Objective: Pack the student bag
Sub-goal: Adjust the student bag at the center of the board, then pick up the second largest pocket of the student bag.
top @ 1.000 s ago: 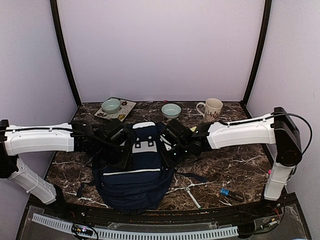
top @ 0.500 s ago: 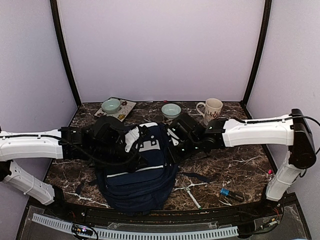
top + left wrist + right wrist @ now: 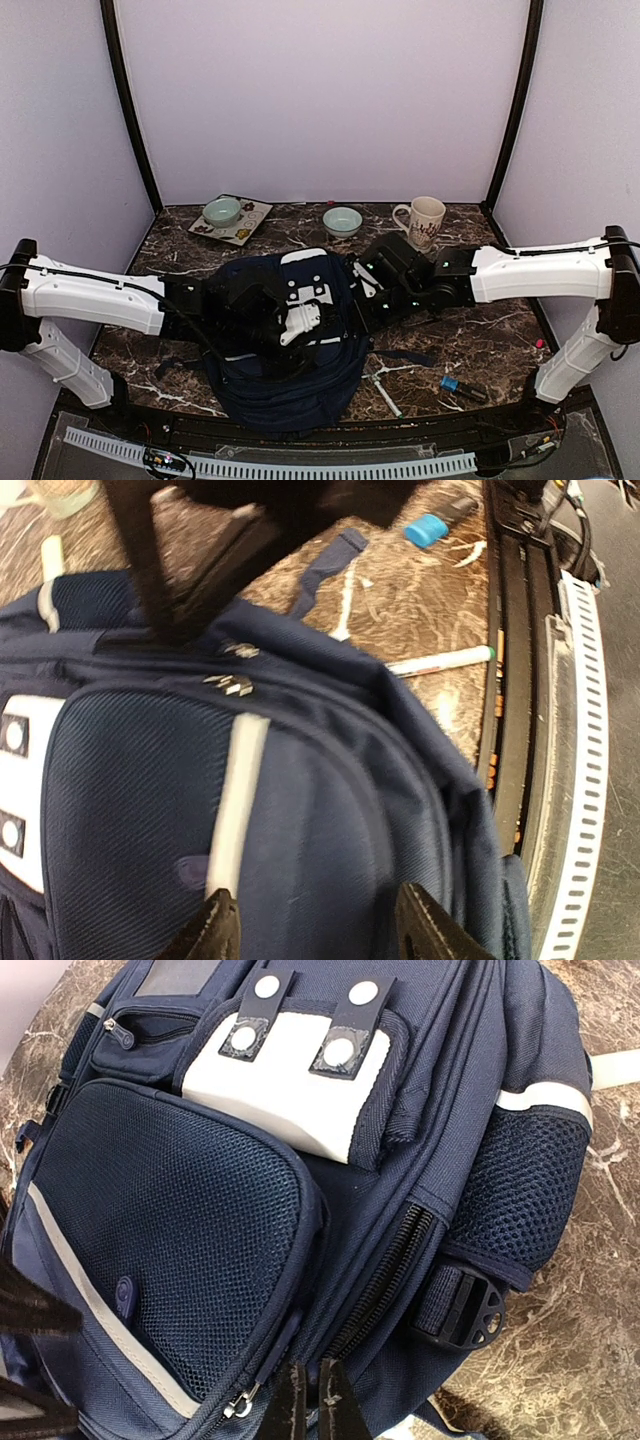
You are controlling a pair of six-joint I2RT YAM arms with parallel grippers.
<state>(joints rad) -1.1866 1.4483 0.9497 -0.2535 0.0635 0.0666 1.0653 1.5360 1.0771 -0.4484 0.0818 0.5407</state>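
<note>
Left fingers point(image 3: 215, 935) seen spread open just above front pocket of student bag point(image 3: 290, 385); right fingers point(image 3: 298, 1405) pressed shut at side zip, nothing seen held; within last second bag twisted and nudged rightward on tabletop point(image 3: 480, 330); judged still being positioned, zips appearing closed, nothing seen packed; pen point(image 3: 384, 392) left loose beside bag; mug point(image 3: 425, 218), left bowl point(image 3: 222, 211), centre bowl point(image 3: 342, 220) at back, contents not discernible.
</note>
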